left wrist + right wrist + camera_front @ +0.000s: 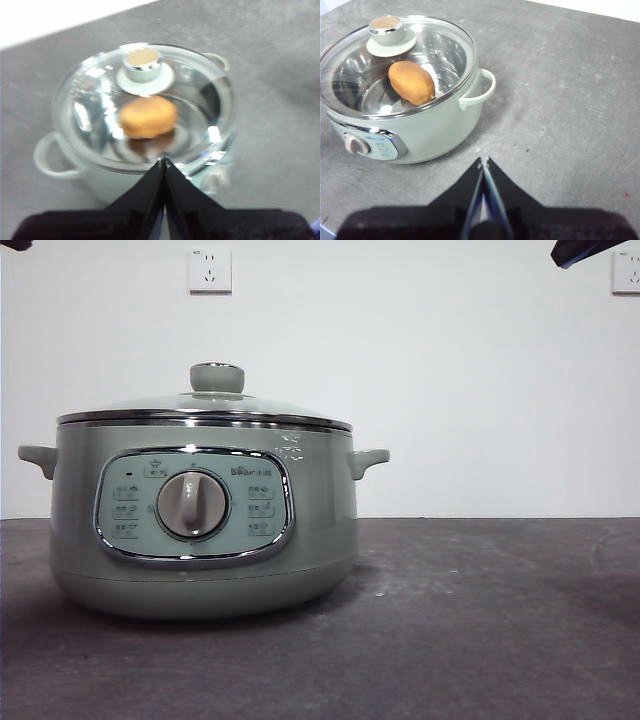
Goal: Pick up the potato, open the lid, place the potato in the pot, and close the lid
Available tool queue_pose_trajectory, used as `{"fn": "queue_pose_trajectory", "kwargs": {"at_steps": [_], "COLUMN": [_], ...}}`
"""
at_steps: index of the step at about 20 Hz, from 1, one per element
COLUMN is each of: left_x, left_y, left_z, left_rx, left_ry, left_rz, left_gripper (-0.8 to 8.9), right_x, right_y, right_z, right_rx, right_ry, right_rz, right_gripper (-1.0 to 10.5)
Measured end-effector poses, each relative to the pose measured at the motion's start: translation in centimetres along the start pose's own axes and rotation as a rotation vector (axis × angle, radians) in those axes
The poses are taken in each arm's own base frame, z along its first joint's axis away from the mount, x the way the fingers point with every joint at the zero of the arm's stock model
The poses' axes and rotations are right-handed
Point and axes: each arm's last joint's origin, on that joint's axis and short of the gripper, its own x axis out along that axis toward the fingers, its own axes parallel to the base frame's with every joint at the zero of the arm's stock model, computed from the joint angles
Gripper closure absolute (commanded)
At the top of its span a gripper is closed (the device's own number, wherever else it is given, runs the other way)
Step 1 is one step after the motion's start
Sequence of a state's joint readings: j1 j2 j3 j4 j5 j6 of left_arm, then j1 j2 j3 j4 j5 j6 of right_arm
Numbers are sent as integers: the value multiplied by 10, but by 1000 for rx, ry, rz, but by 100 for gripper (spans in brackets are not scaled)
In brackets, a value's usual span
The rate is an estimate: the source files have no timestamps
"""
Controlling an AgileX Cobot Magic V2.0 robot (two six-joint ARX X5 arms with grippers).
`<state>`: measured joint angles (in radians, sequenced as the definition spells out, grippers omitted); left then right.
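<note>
Hovering both grippers, left [164, 161] over the pot [200, 530], right [484, 160] beside it, jaws together, empty. Potato [411, 82] sits inside under the seated lid [145, 105]. Glass lid: rigid, slick, breakable; I'd grab only the knob [143, 65].

You are looking down on the pot [95, 172], the lid [90, 107] sitting closed on it, the potato [148, 116] lying inside, left gripper [164, 161] jaws pressing together above the rim.
</note>
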<state>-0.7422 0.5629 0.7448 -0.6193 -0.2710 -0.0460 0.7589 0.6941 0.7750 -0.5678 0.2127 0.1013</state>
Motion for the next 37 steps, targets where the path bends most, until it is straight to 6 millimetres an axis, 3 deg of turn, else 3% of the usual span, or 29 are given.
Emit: {"fn": "queue_pose_trajectory", "kwargs": {"at_steps": [3,5,10,14,19,37], "left_x": [-7,-4,8,25,38,40], "left_y": [15,26,42,47,49,51], "left_z": [-2,-14,-67,-117,-151,-155], "left_rx": [-16,-55,-112,-149,-171,-178], "left_ry": [-71,-137,-264,-223,-190,-201], "left_rz": [55,101,199,282,327,352], "left_gripper": [817,817,817,817,817,817], "right_x": [0,0,0,0,0,0], "right_y": [0,0,0,0,0,0], "right_z": [0,0,0,0,0,0], "right_rx": [0,0,0,0,0,0], "right_ry": [0,0,1,0,0,0], "right_rz": [1,0,0,0,0,0], "right_gripper": [946,946,946,946,946,946]}}
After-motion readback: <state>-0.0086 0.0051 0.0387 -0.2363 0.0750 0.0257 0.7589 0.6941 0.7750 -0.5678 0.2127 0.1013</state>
